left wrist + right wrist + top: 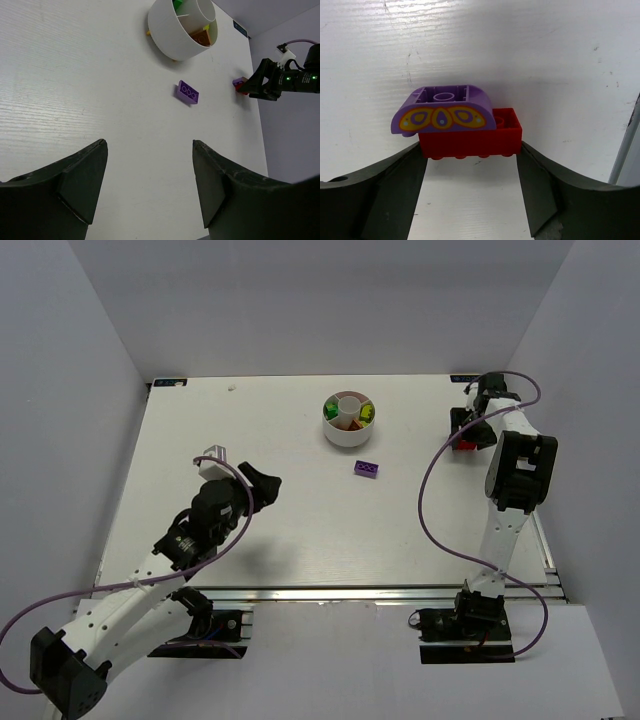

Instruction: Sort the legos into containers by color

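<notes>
The white dish (348,432) stands at the table's back centre, with green (331,408), orange (353,424) and yellow-green (367,413) legos in its wedges. A flat purple lego (366,469) lies just in front of it; it also shows in the left wrist view (188,92), as does the dish (172,37). At the far right, a red lego (470,137) with a curved purple printed lego (442,114) stuck on it lies on the table. My right gripper (470,145) is open, its fingertips at either end of the red lego. My left gripper (150,150) is open and empty, at mid-left (262,485).
White walls enclose the table on the left, back and right. The right arm's cable (430,490) loops over the right side of the table. The right gripper (267,82) and the red and purple legos (240,85) show in the left wrist view, by the right wall.
</notes>
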